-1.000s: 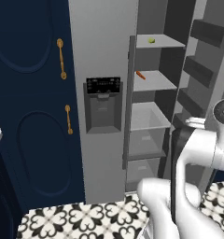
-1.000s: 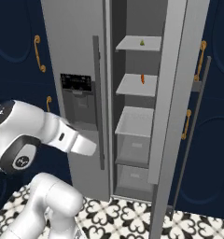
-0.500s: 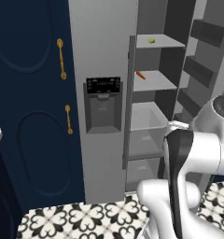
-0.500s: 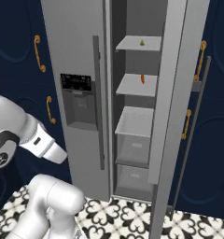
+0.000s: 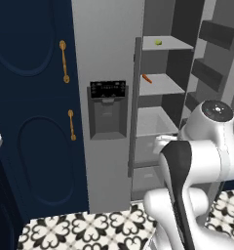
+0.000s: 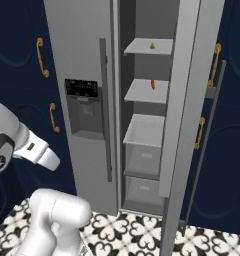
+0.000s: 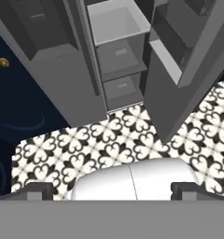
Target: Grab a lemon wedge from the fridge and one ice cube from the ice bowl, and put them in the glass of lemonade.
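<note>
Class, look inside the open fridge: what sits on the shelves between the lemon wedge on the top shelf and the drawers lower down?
A thin orange carrot lies one shelf below the lemon wedge, above the pale drawers; the right base view shows it best.

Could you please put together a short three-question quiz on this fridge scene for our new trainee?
1. True or false: the fridge has its right-hand door swung open.
2. Which shelf holds the lemon wedge? A) the top shelf B) the second shelf C) a drawer
3. Fill in: the carrot lies one shelf ____ the lemon wedge.

Key: 1 true; 2 A; 3 below. The gripper is open, holds nothing and points down at the patterned floor before the fridge.
</note>
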